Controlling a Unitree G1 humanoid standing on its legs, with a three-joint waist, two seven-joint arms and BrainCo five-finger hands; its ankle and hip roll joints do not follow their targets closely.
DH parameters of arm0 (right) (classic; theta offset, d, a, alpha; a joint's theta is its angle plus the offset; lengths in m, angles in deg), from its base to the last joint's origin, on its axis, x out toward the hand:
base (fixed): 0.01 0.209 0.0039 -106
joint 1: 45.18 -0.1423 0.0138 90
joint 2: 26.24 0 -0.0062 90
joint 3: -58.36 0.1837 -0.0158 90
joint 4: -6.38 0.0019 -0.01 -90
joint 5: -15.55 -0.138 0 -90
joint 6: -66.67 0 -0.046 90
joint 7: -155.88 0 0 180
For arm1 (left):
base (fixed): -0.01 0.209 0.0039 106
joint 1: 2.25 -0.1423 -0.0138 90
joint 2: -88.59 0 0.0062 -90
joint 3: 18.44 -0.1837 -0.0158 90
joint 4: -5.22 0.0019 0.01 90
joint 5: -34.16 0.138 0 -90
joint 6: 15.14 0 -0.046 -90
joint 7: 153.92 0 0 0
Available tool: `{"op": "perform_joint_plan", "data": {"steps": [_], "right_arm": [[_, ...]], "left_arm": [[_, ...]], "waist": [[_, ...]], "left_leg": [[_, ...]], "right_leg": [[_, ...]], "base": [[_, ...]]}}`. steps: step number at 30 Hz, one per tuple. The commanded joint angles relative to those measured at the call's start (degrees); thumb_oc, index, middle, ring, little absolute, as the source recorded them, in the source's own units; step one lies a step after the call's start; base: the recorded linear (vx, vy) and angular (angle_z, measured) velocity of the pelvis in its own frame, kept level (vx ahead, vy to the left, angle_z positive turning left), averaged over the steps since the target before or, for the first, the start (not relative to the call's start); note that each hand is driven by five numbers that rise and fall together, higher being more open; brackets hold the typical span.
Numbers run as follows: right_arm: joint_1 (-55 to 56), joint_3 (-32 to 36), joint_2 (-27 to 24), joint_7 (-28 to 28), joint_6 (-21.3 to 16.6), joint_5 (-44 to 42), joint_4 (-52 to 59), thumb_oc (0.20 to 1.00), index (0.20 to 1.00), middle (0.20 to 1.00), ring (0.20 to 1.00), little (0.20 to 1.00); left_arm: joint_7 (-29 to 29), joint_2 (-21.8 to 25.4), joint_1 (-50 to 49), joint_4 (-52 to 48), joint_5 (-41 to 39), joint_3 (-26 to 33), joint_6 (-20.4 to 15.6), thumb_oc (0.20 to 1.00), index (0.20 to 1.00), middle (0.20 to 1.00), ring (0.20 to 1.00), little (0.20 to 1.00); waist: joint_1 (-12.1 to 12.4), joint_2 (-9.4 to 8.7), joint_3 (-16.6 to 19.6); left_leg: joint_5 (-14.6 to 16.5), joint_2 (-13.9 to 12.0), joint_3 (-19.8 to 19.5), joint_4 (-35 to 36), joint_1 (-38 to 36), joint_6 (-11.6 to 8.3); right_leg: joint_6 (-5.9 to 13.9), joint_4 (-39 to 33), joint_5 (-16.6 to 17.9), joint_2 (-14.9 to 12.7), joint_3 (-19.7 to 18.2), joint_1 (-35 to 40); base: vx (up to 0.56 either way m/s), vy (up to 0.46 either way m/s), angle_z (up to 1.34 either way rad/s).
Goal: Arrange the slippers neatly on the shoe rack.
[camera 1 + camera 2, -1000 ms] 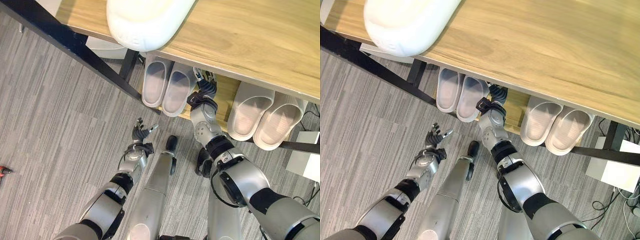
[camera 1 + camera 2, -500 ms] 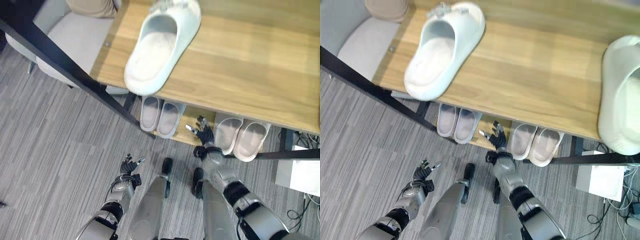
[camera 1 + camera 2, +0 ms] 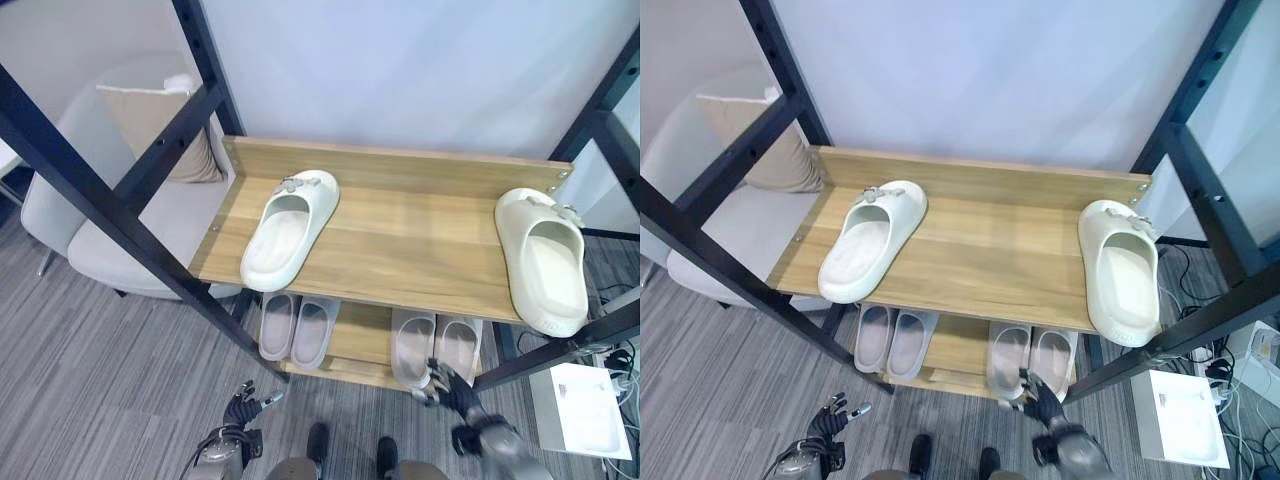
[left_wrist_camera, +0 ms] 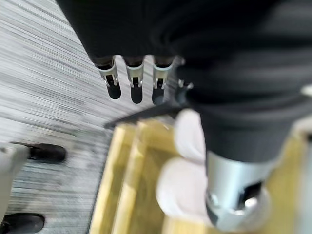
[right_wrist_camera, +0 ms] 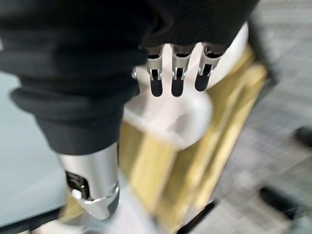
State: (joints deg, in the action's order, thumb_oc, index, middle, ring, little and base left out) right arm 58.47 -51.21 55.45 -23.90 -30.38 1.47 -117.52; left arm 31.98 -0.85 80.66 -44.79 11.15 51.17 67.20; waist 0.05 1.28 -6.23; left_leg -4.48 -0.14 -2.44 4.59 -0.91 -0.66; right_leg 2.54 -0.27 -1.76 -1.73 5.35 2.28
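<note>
Two slippers lie well apart on the shoe rack's top shelf (image 3: 400,235) in the left eye view: the left slipper (image 3: 287,228) slanted at about ten o'clock, the right slipper (image 3: 545,258) at about three o'clock by the shelf's edge. Beneath, on the lower shelf (image 3: 358,340), one neat pair (image 3: 298,327) sits at seven o'clock and a second pair (image 3: 437,346) at five o'clock. The left robot hand (image 3: 243,410) hangs low over the grey carpet (image 3: 90,350), fingers loosely spread and holding nothing; the right robot hand (image 3: 452,388) hovers just in front of the second pair, fingers likewise loose and empty. In the right eye view a cushioned chair (image 3: 715,250) stands at nine o'clock beyond the black frame post (image 3: 720,260), and a white box (image 3: 1185,420) rests on the floor at four o'clock. The left wrist view shows straight fingers (image 4: 134,80) over the carpet; the right wrist view shows straight fingers (image 5: 175,75) above a pale slipper. The lower pairs look done, so I judge the top two are next: the next move calls for raising a robot hand to bring them side by side. The slanting posts may hinder the reach.
</note>
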Motion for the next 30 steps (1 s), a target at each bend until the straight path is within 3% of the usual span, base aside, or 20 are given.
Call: {"op": "perform_joint_plan", "data": {"steps": [1,4,5,6,10,13,17,20,21,24,25,28,30], "right_arm": [[-8.1,-0.7,1.7,2.2,-1.1,10.8,-2.8,1.0,1.0,1.0,1.0,1.0],[-7.0,1.7,1.9,4.2,-0.4,13.5,-13.0,1.0,1.0,1.0,1.0,1.0],[-7.0,3.3,2.5,4.8,0.4,12.7,-16.8,1.0,1.0,1.0,1.0,1.0],[-7.0,3.3,2.5,4.8,0.4,12.7,-16.8,1.0,1.0,1.0,1.0,1.0],[-6.4,5.0,2.5,4.6,0.4,10.8,-20.6,1.0,1.0,1.0,1.0,1.0],[-6.9,4.7,2.5,4.3,0.3,10.5,-20.0,1.0,1.0,1.0,1.0,1.0],[-7.0,4.1,2.4,3.9,-0.1,9.9,-18.0,1.0,1.0,1.0,1.0,1.0],[-6.2,3.6,1.6,2.8,-0.4,9.8,-15.7,1.0,1.0,1.0,1.0,1.0],[-6.2,3.5,1.6,2.7,-0.4,9.8,-15.6,1.0,1.0,1.0,1.0,1.0],[-5.7,3.2,1.3,1.9,-0.4,10.3,-15.2,1.0,1.0,1.0,1.0,1.0],[-5.7,3.1,1.3,1.9,-0.4,10.3,-15.2,1.0,1.0,1.0,1.0,1.0],[-5.3,2.8,1.4,1.0,-0.3,10.6,-14.5,1.0,1.0,1.0,1.0,1.0],[-5.2,2.6,1.5,0.8,-0.3,10.4,-14.5,1.0,1.0,1.0,1.0,1.0]], "left_arm": [[-1.9,-3.3,10.3,11.4,9.3,0.4,-0.4,1.0,1.0,1.0,1.0,1.0],[-3.4,-2.7,12.4,8.2,13.5,-4.4,-0.5,1.0,1.0,1.0,1.0,1.0],[-5.2,-2.2,13.7,5.3,15.5,-8.6,-0.6,1.0,1.0,1.0,1.0,1.0],[-5.2,-2.2,13.7,5.3,15.5,-8.6,-0.6,1.0,1.0,1.0,1.0,1.0],[-9.9,-1.7,19.9,-2.2,22.2,-20.3,-0.7,1.0,1.0,1.0,1.0,1.0],[-11.8,-1.3,23.0,-6.0,24.6,-24.7,-1.3,1.0,1.0,1.0,1.0,1.0],[-15.9,0.4,28.1,-15.4,23.9,-30.6,-2.3,1.0,1.0,1.0,1.0,1.0],[-20.0,4.4,32.5,-30.1,15.2,-32.5,-3.0,1.0,1.0,1.0,1.0,1.0],[-20.1,4.6,32.5,-30.5,15.1,-32.5,-2.8,1.0,1.0,1.0,1.0,1.0],[-23.6,8.7,36.0,-44.8,2.1,-31.1,-2.2,1.0,1.0,1.0,1.0,1.0],[-23.6,8.9,36.0,-45.0,2.0,-31.0,-2.0,1.0,1.0,1.0,1.0,1.0],[-24.9,10.8,38.5,-55.0,-9.0,-27.7,-1.4,1.0,1.0,1.0,1.0,1.0],[-23.9,10.8,38.8,-56.0,-9.9,-26.5,-2.0,1.0,1.0,1.0,1.0,1.0]], "waist": [[-1.3,-0.81,-1.7],[-3.1,-0.22,-1.0],[-4.2,0.16,-0.7],[-4.1,0.16,-0.8],[-6.9,0.87,-0.6],[-7.7,1.27,-0.6],[-8.6,1.59,-0.6],[-8.8,1.92,-0.3],[-8.8,1.86,-0.3],[-8.7,2.18,0.1],[-8.7,2.14,0.0],[-8.4,2.22,0.4],[-8.3,2.18,0.4]], "left_leg": [[1.8,-0.9,0.4,-1.3,1.9,-3.02],[1.7,-1.0,1.3,0.1,0.6,-3.09],[1.9,-1.1,2.1,0.3,0.2,-2.97],[1.9,-1.1,2.1,0.3,0.2,-2.97],[2.7,-1.4,4.1,0.4,-0.6,-2.75],[3.0,-1.5,4.8,0.4,-0.9,-2.69],[2.8,-1.5,5.1,0.4,-0.9,-2.72],[2.9,-1.5,5.1,0.4,-1.1,-2.79],[2.9,-1.5,5.1,0.4,-1.1,-2.79],[2.9,-1.4,5.1,0.4,-1.0,-2.95],[2.9,-1.4,5.1,0.4,-1.0,-2.95],[3.0,-1.4,5.0,0.4,-1.0,-3.04],[3.5,-1.3,4.9,0.4,-1.5,-3.05]], "right_leg": [[4.55,-0.1,-0.5,-4.6,-1.6,-0.8],[4.62,-1.4,0.0,-4.4,-2.3,-0.1],[4.71,-1.9,0.4,-4.3,-3.1,-0.1],[4.71,-1.9,0.4,-4.3,-3.1,-0.1],[4.93,-3.6,1.2,-3.9,-5.2,0.0],[5.11,-3.9,1.3,-3.8,-5.8,0.1],[5.17,-4.0,1.5,-3.8,-6.2,0.0],[5.22,-4.2,1.5,-3.8,-6.0,0.4],[5.22,-4.2,1.5,-3.8,-6.0,0.4],[5.34,-4.4,1.5,-4.0,-5.7,0.6],[5.34,-4.4,1.5,-4.0,-5.8,0.6],[5.43,-4.6,1.6,-4.1,-5.6,0.7],[5.46,-4.7,1.1,-4.1,-5.5,1.2]], "base": [[0.09,-0.076,-0.11],[0.04,-0.05,-0.19],[0.02,-0.044,-0.26],[0.01,-0.041,-0.23],[0.01,-0.026,-0.33],[0.0,-0.016,-0.26],[-0.03,-0.013,-0.11],[0.0,0.0,0.0],[0.0,0.0,0.0],[0.0,-0.001,0.02],[0.0,0.0,0.0],[0.0,0.0,0.0],[0.0,0.0,0.0]]}}
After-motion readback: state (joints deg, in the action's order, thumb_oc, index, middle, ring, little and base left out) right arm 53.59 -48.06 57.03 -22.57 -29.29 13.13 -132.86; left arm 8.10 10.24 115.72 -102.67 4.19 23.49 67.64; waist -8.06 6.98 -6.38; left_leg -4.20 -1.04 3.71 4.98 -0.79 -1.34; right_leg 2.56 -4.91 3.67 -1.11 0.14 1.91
